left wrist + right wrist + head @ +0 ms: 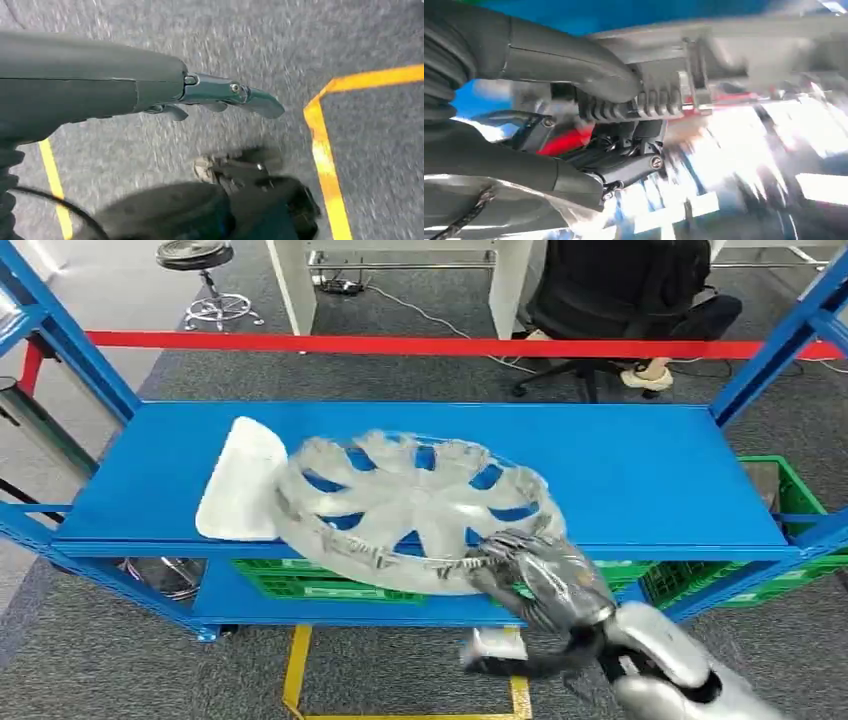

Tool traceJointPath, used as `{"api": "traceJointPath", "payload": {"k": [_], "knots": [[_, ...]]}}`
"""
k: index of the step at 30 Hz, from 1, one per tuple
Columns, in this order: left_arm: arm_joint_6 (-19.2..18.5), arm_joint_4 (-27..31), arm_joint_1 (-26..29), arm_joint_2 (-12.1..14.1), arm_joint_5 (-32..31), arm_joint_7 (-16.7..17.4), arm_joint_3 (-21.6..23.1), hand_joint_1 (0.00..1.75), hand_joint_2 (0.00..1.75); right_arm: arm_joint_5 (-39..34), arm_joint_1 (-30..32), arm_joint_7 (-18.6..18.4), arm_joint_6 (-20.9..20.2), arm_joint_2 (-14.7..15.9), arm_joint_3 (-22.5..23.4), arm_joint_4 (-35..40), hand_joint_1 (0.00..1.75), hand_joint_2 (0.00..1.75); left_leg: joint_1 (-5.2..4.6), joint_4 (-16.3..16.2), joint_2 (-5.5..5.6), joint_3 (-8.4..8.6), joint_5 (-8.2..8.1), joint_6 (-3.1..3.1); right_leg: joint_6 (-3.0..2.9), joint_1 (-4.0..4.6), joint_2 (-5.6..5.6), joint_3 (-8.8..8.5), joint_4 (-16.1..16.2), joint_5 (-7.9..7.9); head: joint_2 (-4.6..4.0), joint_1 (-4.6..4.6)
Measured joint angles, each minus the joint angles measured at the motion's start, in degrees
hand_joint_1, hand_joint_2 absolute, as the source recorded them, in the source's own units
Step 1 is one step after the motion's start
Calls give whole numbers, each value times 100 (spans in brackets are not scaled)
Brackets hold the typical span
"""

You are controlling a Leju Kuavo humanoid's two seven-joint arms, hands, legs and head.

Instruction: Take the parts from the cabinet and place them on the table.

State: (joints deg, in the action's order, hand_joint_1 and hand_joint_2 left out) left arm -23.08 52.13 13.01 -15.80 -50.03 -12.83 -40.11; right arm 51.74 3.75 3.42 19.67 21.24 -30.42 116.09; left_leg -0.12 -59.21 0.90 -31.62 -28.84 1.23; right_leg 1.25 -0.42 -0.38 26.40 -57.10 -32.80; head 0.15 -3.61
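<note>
A silver wheel cover (405, 505) lies on the blue shelf (640, 475), its near rim sticking out past the shelf's front edge. My right hand (540, 575) grips that near rim at its right side; in the right wrist view the thumb (574, 62) lies over the rim (724, 60) and the dark fingers (624, 167) curl beneath it. A white flat part (240, 480) lies on the shelf, touching the cover's left side. My left hand (220, 95) hangs over grey carpet, fingers apart and holding nothing.
Green crates (770, 530) sit on the lower shelf, under and to the right. Blue rack posts (770, 350) rise at both sides. A red bar (400, 344) crosses behind the shelf. A person sits on a black chair (610, 300) beyond it. Yellow tape (296, 670) marks the carpet.
</note>
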Motion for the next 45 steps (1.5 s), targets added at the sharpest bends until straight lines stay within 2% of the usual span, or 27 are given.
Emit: {"api": "traceJointPath", "payload": {"k": [1, 3, 10, 17, 21, 22, 23, 24, 25, 27, 28, 29, 30, 31, 32, 33, 34, 37, 38, 39, 40, 42, 43, 44, 45], "knots": [[35, 0, -9, 0, -35, -68, -79, 0, 175, 85, 112, 109, 270, -79, 0, 116, 175, 175, -1, 6, -8, 1, 0, 0, 0, -1, 14, 4, 0, 0, 0, 7], [103, -9, -84, -2, -89, -148, -216, 0, 175, 142, 201, 130, 485, -231, 9, 323, 175, 175, 0, 7, -11, 6, 0, -1, 0, -1, 13, 7, 1, 0, 0, 7], [131, -236, -301, -2, -233, -585, -572, 0, 175, 153, 436, 327, 748, -404, 72, 526, 175, 175, -5, 7, -1, 12, -1, -1, -3, -6, -6, 55, 6, -6, 0, 0], [205, -439, -433, 11, -323, -666, -769, 0, 175, 192, 547, 356, 875, -520, 116, 555, 175, 175, -51, -7, -5, 0, -5, 7, 25, -50, 7, 12, 8, 12, 0, 0], [286, -531, -475, 13, -409, -708, -887, 0, 175, 218, 644, 345, 866, -644, 112, 590, 175, 175, -91, -13, -8, -1, -20, 51, 67, -87, 16, 18, 22, 25, 0, 4], [286, -538, -482, 13, -439, -712, -909, 0, 175, 201, 643, 331, 860, -666, 111, 610, 175, 175, -99, -8, -9, -3, 9, 82, 110, -93, 21, 10, 40, 57, 0, 7], [284, -551, -504, 9, -448, -714, -955, 0, 175, 148, 642, 321, 857, -690, 111, 638, 175, 175, -54, 106, -24, 18, 60, 137, 122, -79, 26, -2, 42, 23, 0, 4], [282, -560, -517, 4, -457, -717, -979, 0, 175, 95, 648, 318, 857, -695, 111, 644, 175, 175, -30, 158, -47, 52, 101, 159, 116, -82, 26, 61, -35, -84, 0, -4], [269, -566, -536, 2, -483, -721, -1003, 0, 175, 32, 640, 318, 857, -710, 109, 649, 175, 175, -25, 174, -44, 44, 116, 180, 111, -69, 30, 194, -317, -267, 0, -13], [262, -586, -551, -15, -509, -725, -1053, 0, 175, -81, 646, 310, 851, -725, 105, 651, 175, 175, -29, 171, -47, 20, 120, 183, 121, -79, 31, 664, -1283, -668, 0, -28], [262, -592, -557, -20, -511, -725, -1088, 0, 175, -92, 647, 310, 846, -749, 100, 651, 175, 175, -30, 168, -53, 15, 121, 181, 136, -79, 30, 877, -1683, -764, 0, -28], [260, -603, -561, -22, -516, -725, -1114, 0, 175, -99, 650, 312, 844, -754, 94, 651, 175, 175, -25, 163, -53, 15, 122, 178, 148, -83, 29, 951, -1781, -693, 0, -31], [253, -610, -565, -28, -520, -725, -1125, 0, 175, -105, 651, 310, 838, -754, 90, 651, 175, 175, -11, 149, -51, 16, 122, 175, 162, -98, 28, 905, -1619, -467, 0, -28], [227, -612, -571, -37, -548, -725, -1132, 0, 175, -142, 650, 314, 825, -754, 90, 651, 175, 175, 6, 125, -45, 14, 111, 154, 184, -121, 26, 746, -1225, -156, 0, -31], [196, -612, -573, -50, -566, -725, -1134, 0, 175, -208, 648, 334, 814, -754, 90, 651, 175, 175, 29, 80, -31, 11, 86, 115, 216, -148, 24, 516, -692, 162, 0, -31], [170, -612, -574, -59, -577, -725, -1145, 0, 175, -271, 643, 368, 809, -754, 98, 649, 175, 175, 36, 28, -22, -6, 56, 65, 253, -164, 34, 349, -335, 200, 0, -33], [166, -610, -584, -59, -597, -725, -1167, 0, 175, -320, 634, 397, 805, -754, 103, 638, 175, 175, 12, -9, 1, -58, 63, 7, 226, -112, 58, 263, -324, 178, 0, -66], [85, -599, -601, -129, -656, -706, -1211, 0, 175, -481, 617, 513, 770, -754, 160, 640, 175, 175, 7, -63, 13, -155, 134, -94, 114, -115, 102, 380, -297, 136, 0, -35], [63, -597, -599, -136, -686, -695, -1234, 0, 175, -492, 622, 543, 755, -754, 179, 640, 175, 175, 8, -72, 15, -180, 140, -117, 68, -133, 90, 408, -286, 165, 0, -44], [59, -590, -600, -140, -690, -679, -1252, 0, 175, -490, 614, 559, 750, -754, 195, 640, 175, 175, 23, -127, -1, -214, 42, -147, 9, -143, 68, 437, -272, 193, 0, -33], [57, -579, -600, -162, -697, -668, -1265, 0, 175, -490, 619, 576, 744, -758, 207, 640, 175, 175, 23, -320, -26, -281, -173, -179, -42, -140, 62, 467, -272, 224, 0, -15], [55, -577, -609, -170, -706, -669, -1272, 0, 175, -488, 604, 613, 744, -769, 212, 638, 175, 175, 39, -1149, -30, -567, -706, -214, -120, -111, 26, 547, -274, 277, 0, -11], [52, -577, -615, -175, -706, -668, -1274, 0, 175, -488, 600, 624, 744, -776, 212, 631, 175, 175, 40, -1524, -31, -675, -866, -218, -132, -91, 11, 586, -277, 304, 0, -9], [46, -577, -619, -179, -706, -669, -1276, 0, 175, -488, 592, 627, 744, -788, 212, 618, 175, 175, 40, -1690, -32, -690, -890, -214, -136, -73, 2, 618, -279, 331, 0, -11], [30, -577, -622, -181, -706, -669, -1276, 0, 175, -488, 582, 627, 744, -800, 212, 607, 175, 175, 38, -1631, -31, -606, -778, -195, -139, -55, -1, 650, -282, 356, 0, -11]]}}
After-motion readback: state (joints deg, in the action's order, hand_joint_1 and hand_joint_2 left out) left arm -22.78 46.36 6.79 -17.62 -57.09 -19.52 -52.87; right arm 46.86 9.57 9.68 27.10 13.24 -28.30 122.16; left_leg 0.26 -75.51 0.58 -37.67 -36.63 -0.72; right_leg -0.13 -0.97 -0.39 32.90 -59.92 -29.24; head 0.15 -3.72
